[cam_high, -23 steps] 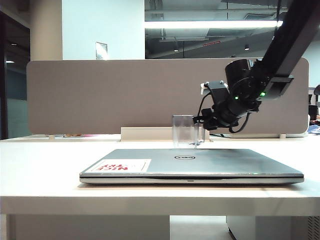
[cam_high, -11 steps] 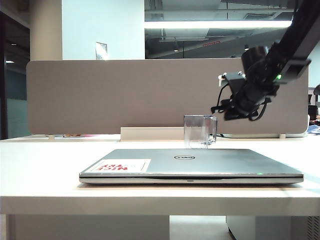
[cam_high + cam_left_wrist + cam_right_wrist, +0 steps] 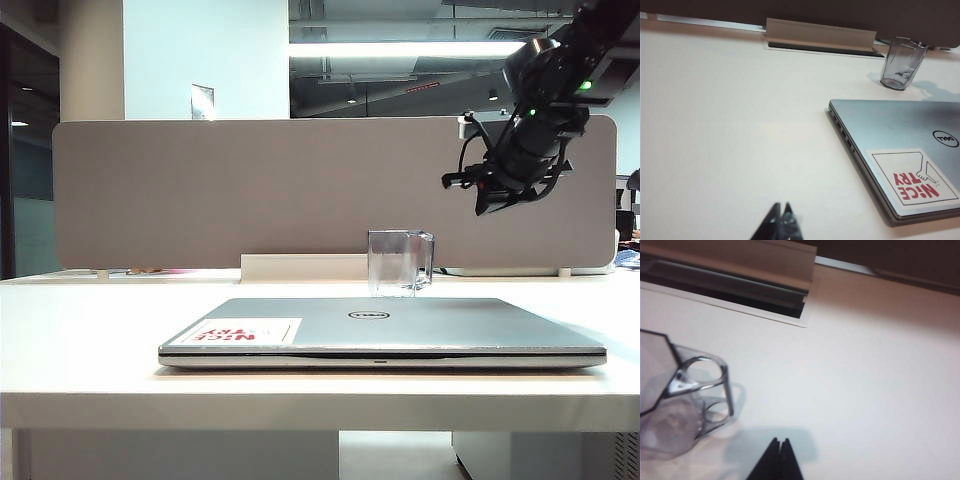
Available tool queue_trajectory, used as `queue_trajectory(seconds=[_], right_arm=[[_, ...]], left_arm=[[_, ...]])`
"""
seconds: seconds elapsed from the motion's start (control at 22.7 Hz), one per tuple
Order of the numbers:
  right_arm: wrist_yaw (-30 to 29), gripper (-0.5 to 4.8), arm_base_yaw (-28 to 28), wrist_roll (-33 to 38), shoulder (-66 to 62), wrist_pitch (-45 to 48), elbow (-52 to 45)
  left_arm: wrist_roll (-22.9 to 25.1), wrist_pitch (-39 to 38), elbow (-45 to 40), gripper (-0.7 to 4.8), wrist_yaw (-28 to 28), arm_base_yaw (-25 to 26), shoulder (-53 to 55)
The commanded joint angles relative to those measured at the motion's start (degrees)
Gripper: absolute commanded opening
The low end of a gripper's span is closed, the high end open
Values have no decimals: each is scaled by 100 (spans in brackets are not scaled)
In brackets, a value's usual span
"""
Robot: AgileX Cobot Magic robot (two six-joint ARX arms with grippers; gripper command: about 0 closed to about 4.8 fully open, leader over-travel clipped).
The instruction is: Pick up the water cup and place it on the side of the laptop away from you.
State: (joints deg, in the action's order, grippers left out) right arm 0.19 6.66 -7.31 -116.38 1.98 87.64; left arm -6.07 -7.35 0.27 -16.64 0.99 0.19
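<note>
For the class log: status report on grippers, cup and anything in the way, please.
Right gripper shut, empty, above the cup. Left gripper shut, empty, near side. Cup upright behind laptop. Nothing in the way.

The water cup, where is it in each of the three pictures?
Exterior view: the water cup stands upright on the table behind the laptop, right of middle.
Left wrist view: it stands beyond the laptop's far corner, near the grey partition.
Right wrist view: it sits at the picture's edge, handle toward the shut right gripper.
Shared landmark: the pale cable tray along the partition shows in all three.
</note>
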Motion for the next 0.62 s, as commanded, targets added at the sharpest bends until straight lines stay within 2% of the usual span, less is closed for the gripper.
queue_trajectory(seconds=[0.04, 0.44, 0.62], right_arm=[[-13, -8, 11, 31, 391, 219, -409], [-33, -8, 13, 319, 1725, 979, -2118], [-31, -8, 11, 382, 2787, 1478, -3414]], left_arm=[[4, 37, 17, -6, 9, -9, 4], [2, 37, 17, -6, 7, -9, 4], [2, 35, 17, -6, 9, -9, 4]])
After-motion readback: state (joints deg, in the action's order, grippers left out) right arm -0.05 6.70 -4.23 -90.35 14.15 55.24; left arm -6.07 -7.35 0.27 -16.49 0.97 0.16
